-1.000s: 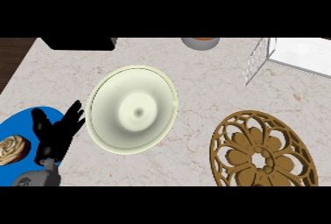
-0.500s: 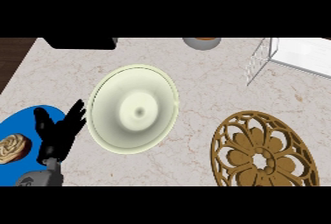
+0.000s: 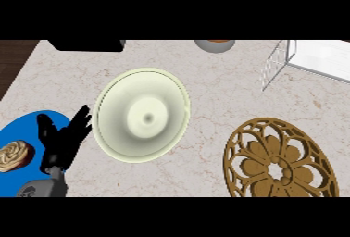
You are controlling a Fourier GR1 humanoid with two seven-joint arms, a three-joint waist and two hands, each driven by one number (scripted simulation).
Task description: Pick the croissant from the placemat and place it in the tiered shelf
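The croissant, golden brown, lies on the blue placemat at the left edge of the head view. My left hand hovers over the placemat's right edge, just right of the croissant, with fingers straight and spread, holding nothing. The tiered shelf, a white wire-framed rack, sits at the far right corner, partly cut off by the view's edge. My right hand does not show.
A pale green plate lies in the middle of the marble counter, close to my left hand. A brown carved wooden trivet lies at the lower right. A small bowl and a black object stand at the back.
My left hand has drifted slightly to the right and up; its fingers stay spread. Nothing else has moved.
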